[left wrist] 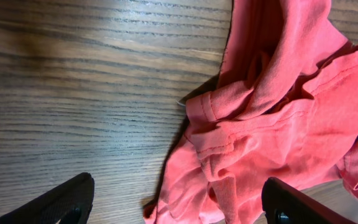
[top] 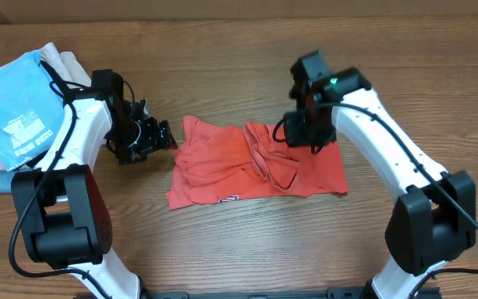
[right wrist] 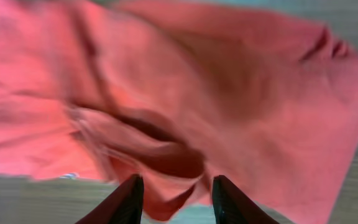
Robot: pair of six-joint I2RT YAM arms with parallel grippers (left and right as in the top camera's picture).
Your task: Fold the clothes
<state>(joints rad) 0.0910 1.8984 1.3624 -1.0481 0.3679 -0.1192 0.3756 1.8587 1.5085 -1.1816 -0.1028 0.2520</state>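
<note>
The clothes, a coral-red T-shirt [top: 256, 166], lie crumpled in the middle of the table, with bunched folds near the centre and a bit of print at the front hem. My left gripper [top: 166, 137] sits low at the shirt's left edge. It is open wide in the left wrist view [left wrist: 178, 186], with the rumpled sleeve and hem [left wrist: 278, 124] between and beyond its fingers. My right gripper [top: 305, 134] hovers over the shirt's upper right part. In its blurred wrist view the jaws [right wrist: 178, 183] stand apart over a loose fold of the fabric [right wrist: 229, 93], not pinching it.
A stack of folded garments lies at the far left, topped by a light blue shirt [top: 19, 104] over a beige one [top: 65, 62]. Bare wooden table [top: 247, 249] surrounds the red shirt.
</note>
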